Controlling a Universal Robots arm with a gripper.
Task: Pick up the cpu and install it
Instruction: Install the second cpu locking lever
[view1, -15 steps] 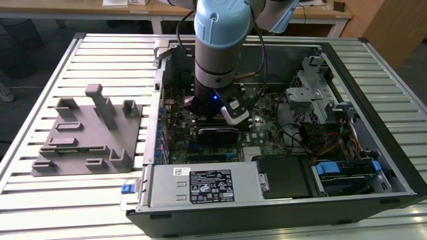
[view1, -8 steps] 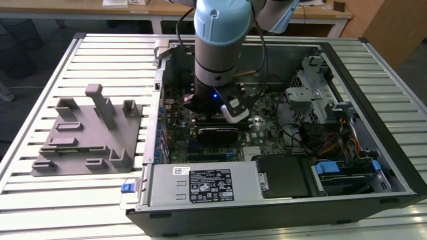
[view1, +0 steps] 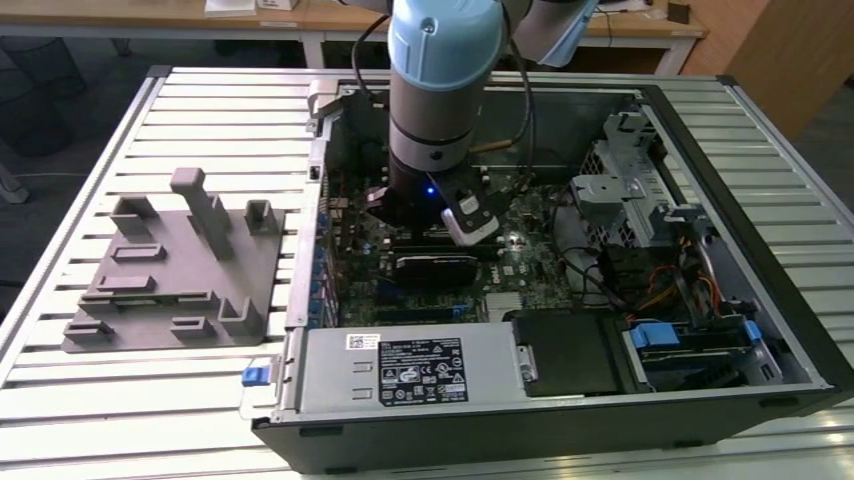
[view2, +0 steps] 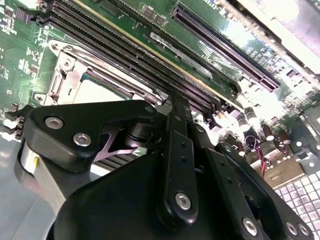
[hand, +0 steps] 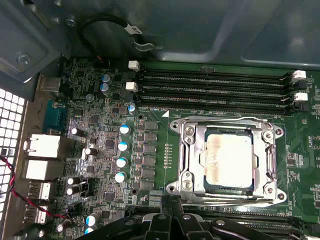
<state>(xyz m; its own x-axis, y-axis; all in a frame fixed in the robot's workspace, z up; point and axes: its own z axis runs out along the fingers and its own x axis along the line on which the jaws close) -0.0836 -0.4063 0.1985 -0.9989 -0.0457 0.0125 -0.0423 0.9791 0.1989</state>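
The cpu (hand: 227, 160), a pale silver square chip, lies flat inside the metal socket frame (hand: 189, 150) on the green motherboard (hand: 150, 107). In the second wrist view a strip of the cpu (view2: 100, 92) shows past the gripper's black linkage. My gripper (hand: 172, 201) hovers just beside the socket's edge, shut, with nothing in it. Its tips (view2: 180, 102) hang over the memory slots next to the socket. In the exterior view the arm (view1: 434, 100) reaches straight down into the open computer case (view1: 801, 330).
A grey plastic fixture (view1: 160, 280) sits on the slatted table at the exterior view's left, outside the case. Inside are the power supply (view1: 400, 370), drive bays with cables (view1: 641, 210), black memory slots (hand: 215, 85) and upright capacitors (hand: 122, 147).
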